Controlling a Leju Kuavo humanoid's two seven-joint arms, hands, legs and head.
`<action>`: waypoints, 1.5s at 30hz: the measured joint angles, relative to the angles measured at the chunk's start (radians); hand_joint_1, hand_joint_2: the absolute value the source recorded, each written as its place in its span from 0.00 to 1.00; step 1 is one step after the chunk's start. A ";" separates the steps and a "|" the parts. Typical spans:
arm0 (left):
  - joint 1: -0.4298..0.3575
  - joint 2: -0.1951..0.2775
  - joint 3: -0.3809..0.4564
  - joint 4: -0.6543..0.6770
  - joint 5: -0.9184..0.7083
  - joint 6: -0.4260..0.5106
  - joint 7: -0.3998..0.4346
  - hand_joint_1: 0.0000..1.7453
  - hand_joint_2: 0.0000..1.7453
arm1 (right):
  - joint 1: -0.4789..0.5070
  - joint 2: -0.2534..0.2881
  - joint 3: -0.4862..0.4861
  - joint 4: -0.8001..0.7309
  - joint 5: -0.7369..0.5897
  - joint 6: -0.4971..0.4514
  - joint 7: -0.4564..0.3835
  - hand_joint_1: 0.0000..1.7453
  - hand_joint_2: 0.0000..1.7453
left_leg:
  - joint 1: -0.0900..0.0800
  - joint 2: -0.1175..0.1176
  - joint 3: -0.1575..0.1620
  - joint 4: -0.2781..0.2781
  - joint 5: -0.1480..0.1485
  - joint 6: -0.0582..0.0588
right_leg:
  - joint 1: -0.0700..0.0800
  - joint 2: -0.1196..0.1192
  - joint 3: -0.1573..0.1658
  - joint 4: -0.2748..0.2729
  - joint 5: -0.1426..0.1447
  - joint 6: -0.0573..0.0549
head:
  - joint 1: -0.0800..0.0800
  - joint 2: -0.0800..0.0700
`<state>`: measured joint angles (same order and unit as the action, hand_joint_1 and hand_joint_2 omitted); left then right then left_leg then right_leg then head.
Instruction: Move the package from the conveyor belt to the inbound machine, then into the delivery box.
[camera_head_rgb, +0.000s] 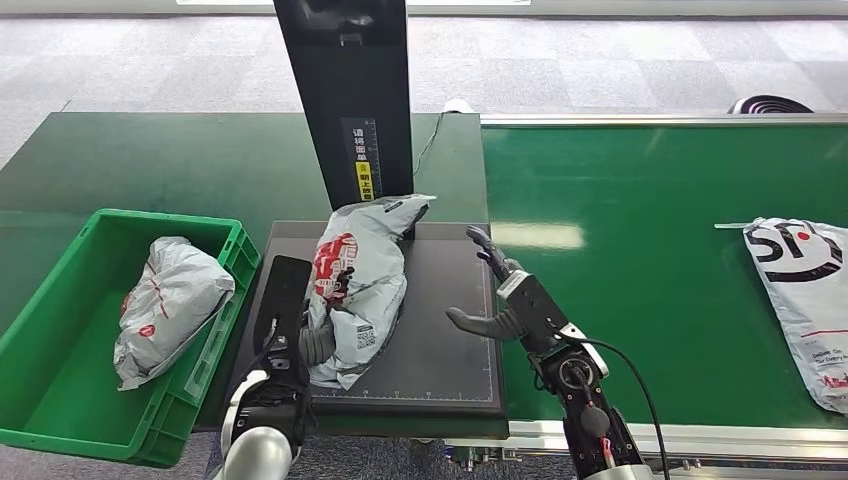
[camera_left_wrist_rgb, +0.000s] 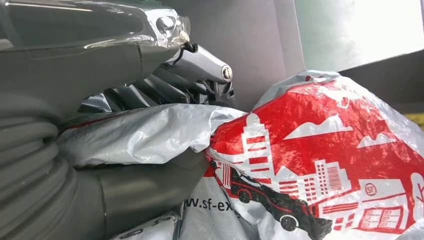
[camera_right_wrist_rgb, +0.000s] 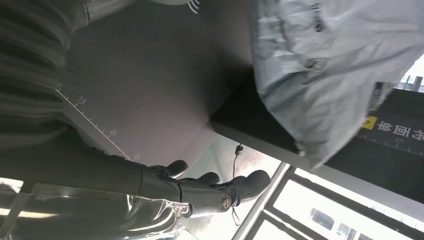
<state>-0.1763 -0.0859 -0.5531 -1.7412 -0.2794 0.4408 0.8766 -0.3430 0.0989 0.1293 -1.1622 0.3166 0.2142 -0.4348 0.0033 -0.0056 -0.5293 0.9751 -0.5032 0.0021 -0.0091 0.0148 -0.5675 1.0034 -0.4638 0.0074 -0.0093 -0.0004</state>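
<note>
At the centre of the head view, the package (camera_head_rgb: 358, 285) is held up above the inbound machine's dark platform (camera_head_rgb: 440, 340), the left hand (camera_head_rgb: 290, 345) gripping its lower left edge. The right hand (camera_head_rgb: 505, 295) is hovering spread and empty over the platform's right edge. At lower left, the green delivery box (camera_head_rgb: 60, 400) is holding another grey parcel (camera_head_rgb: 165, 305). At far right, a white parcel (camera_head_rgb: 805, 300) is lying on the conveyor belt (camera_head_rgb: 640, 260).

In the left wrist view, thumb and fingers (camera_left_wrist_rgb: 200, 75) are pinching grey film.

In the right wrist view, fingers (camera_right_wrist_rgb: 220, 187) are extending freely.

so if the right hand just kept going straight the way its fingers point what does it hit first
Probably nothing soon. The right hand is open and points up and away along the right edge of the scanner platform, beside the package, not at it. Beyond lies the green table; its height above these is unclear.
</note>
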 joint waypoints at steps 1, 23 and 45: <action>0.000 0.008 0.000 -0.026 0.022 0.023 0.000 1.00 1.00 | 0.000 0.000 0.000 0.000 -0.002 -0.003 -0.001 0.00 1.00 | 0.000 0.000 0.000 0.000 0.000 0.000 | 0.000 0.000 0.000 0.000 0.000 0.000 | 0.000 0.000; 0.030 -0.005 0.215 -0.505 -0.370 0.184 0.000 1.00 1.00 | -0.018 -0.002 0.002 0.026 -0.033 -0.037 -0.013 0.00 1.00 | 0.000 -0.005 -0.001 0.000 0.000 0.000 | 0.000 -0.003 0.000 0.000 0.000 0.000 | 0.000 0.000; 0.067 -0.124 0.665 -0.143 -0.369 0.184 0.000 1.00 1.00 | 0.041 -0.004 0.003 -0.021 -0.009 -0.049 0.001 0.00 1.00 | 0.000 -0.002 -0.001 0.000 0.000 0.000 | 0.000 -0.002 -0.001 0.000 0.000 0.000 | 0.000 0.000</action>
<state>-0.1089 -0.2099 0.1117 -1.8840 -0.6484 0.6249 0.8766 -0.3023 0.0954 0.1320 -1.1827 0.3080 0.1649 -0.4337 0.0033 -0.0080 -0.5301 0.9748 -0.5028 0.0021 -0.0092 0.0126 -0.5682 1.0036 -0.4640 0.0074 -0.0091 -0.0004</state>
